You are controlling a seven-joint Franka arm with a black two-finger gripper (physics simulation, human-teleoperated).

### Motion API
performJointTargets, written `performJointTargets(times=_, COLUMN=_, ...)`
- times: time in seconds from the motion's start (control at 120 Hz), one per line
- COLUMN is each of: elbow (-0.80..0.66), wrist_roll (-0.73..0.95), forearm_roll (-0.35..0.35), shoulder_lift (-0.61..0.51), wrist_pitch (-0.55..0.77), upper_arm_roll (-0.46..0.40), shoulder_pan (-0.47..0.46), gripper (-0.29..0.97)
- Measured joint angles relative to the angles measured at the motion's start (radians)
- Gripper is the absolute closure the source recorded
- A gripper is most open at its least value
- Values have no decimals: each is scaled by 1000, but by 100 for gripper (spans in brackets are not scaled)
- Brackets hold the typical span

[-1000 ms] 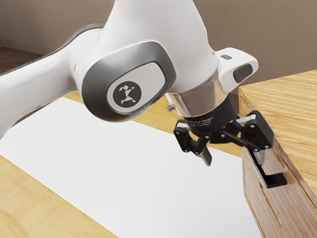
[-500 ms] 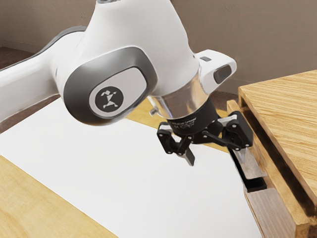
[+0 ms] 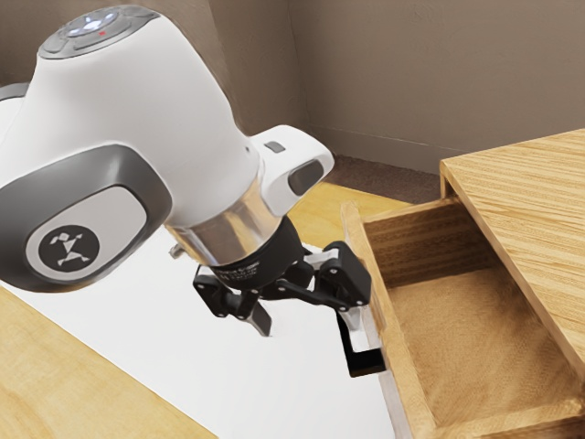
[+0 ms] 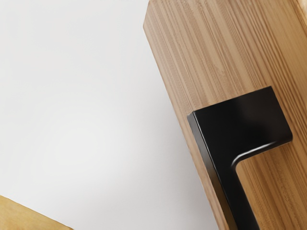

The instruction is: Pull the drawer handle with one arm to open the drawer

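Standing pulled well out of its light-wood cabinet (image 3: 526,197), the drawer (image 3: 466,343) shows a bare wooden floor and inner walls in the exterior view, its front panel (image 3: 366,247) turned toward the white Franka arm (image 3: 137,183) that comes in from the exterior view's left. The black hand (image 3: 309,327) hangs just in front of that panel with its fingers spread apart and clamped on nothing. One finger (image 3: 262,320) points down over the white sheet (image 3: 137,357), clear of the drawer. The other sits at the panel, right against the black handle (image 3: 364,352); whether it is hooked behind the bar cannot be told from this side. The handle is a squared black bar mounted on the outer face of the panel, low in the exterior view and at the hand's own level. In the wrist view the same handle (image 4: 240,139) appears close under the hand, its corner bent at a right angle and standing off the grained front panel (image 4: 220,57). Beside the panel lies the white sheet (image 4: 72,96), with a corner of the wooden worktop (image 4: 19,218) past its edge. The sheet covers much of the worktop (image 3: 55,393) beneath the arm, and the cabinet stands at the exterior view's right.
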Motion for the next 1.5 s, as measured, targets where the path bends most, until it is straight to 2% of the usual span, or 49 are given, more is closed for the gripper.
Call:
performJointTargets(times=0.583, elbow=-211, wrist_roll=-8, forearm_roll=2, shoulder_lift=-226, wrist_pitch=-8, upper_arm_roll=153, shoulder_pan=-17, gripper=0)
performJointTargets(times=0.767, elbow=-211, wrist_roll=-9, forearm_roll=2, shoulder_lift=-230, wrist_pitch=-3, upper_arm_roll=155, shoulder_pan=-42, gripper=0)
performJointTargets(times=0.925, elbow=-141, wrist_roll=-11, forearm_roll=3, shoulder_lift=-242, wrist_pitch=-7, upper_arm_roll=145, shoulder_pan=-68, gripper=0)
performJointTargets(times=1.217, elbow=-145, wrist_roll=-16, forearm_roll=-1, shoulder_lift=-167, wrist_pitch=2, upper_arm_roll=131, shoulder_pan=-94, gripper=0)
performJointTargets(times=1.35, elbow=-174, wrist_roll=-17, forearm_roll=0, shoulder_lift=-173, wrist_pitch=4, upper_arm_roll=155, shoulder_pan=-93, gripper=0)
performJointTargets(times=1.5, elbow=-217, wrist_roll=-18, forearm_roll=5, shoulder_lift=-228, wrist_pitch=2, upper_arm_roll=192, shoulder_pan=-94, gripper=0)
